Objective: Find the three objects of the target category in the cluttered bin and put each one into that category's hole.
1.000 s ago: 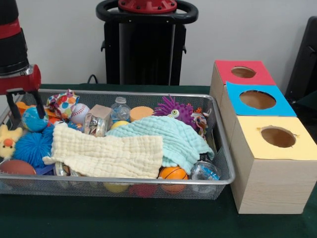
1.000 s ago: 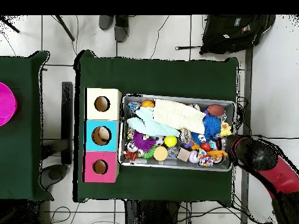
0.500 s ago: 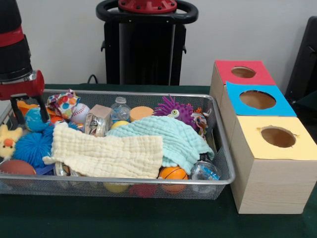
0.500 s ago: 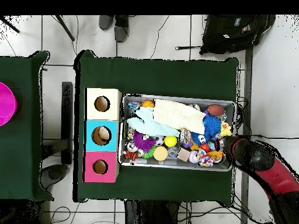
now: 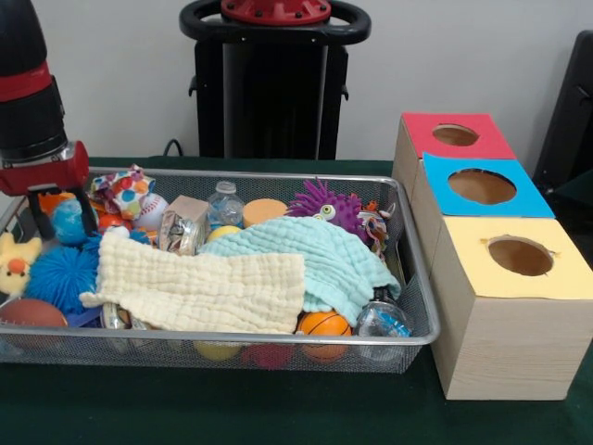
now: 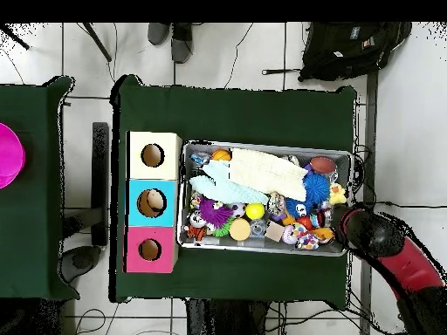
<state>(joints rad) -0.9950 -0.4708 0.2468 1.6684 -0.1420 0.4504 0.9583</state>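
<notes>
The desk (image 5: 278,417) under its green cloth carries everything; the wire bin (image 5: 408,278) spreads away from the pincer (image 5: 63,215) toward the three boxes, which stand right beside the bin on its far side; the yellow-topped box (image 5: 519,306), the blue-topped box (image 5: 482,190) and the red-topped box (image 5: 454,137) each show a round hole; from above something pale seems to lie inside the blue one's hole (image 6: 154,202), so perhaps one object is already posted, though I cannot tell what it is; the other two holes look empty; the target category is not shown, so at least two objects are judged left to find.

Inside the bin, a cream cloth (image 5: 199,287) and a mint cloth (image 5: 315,255) lie beside the pincer's reach and bury much of the clutter; a spiky blue ball (image 5: 56,273) sits just below the pincer; a small blue ball (image 5: 67,221) sits between the two dark fingers (image 5: 88,213), which straddle it; whether they pinch it or are merely parted around it I cannot tell; nothing is lifted clear of the bin.
</notes>
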